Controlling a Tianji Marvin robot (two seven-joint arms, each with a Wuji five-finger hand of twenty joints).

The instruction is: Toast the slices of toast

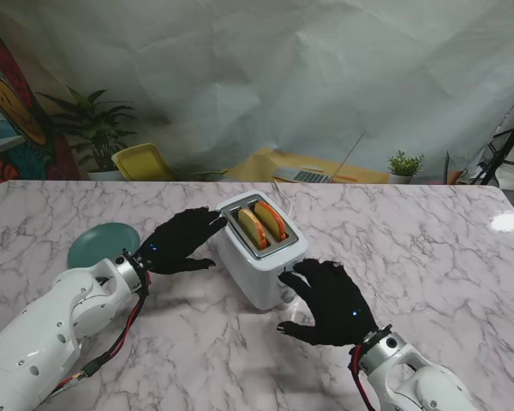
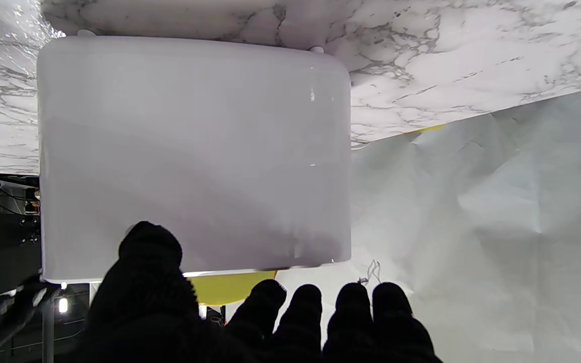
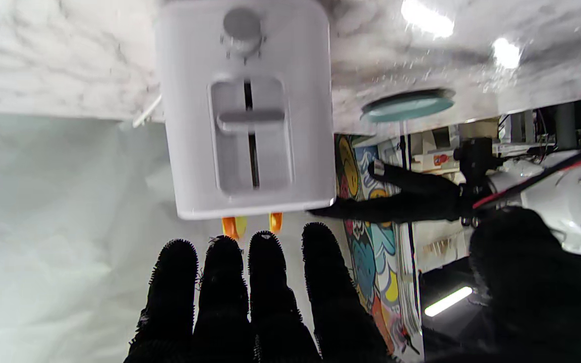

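A: What's around you?

B: A teal plate (image 1: 104, 242) lies on the table (image 1: 428, 257) beside my left arm, well apart from the toaster (image 1: 262, 250) at the middle.

A: And the toaster?

B: Its long axis runs diagonally, lever end (image 3: 250, 120) toward me, 2 toast slices (image 1: 262, 223) upright in the slots.

A: Your hands?

B: Left hand (image 1: 178, 242) spread at its side; right hand (image 1: 328, 302) spread, empty, at the lever end.

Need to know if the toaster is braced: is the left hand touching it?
Cannot tell: stand view shows left hand at toaster, but no view settles whether the fingertips touch it.
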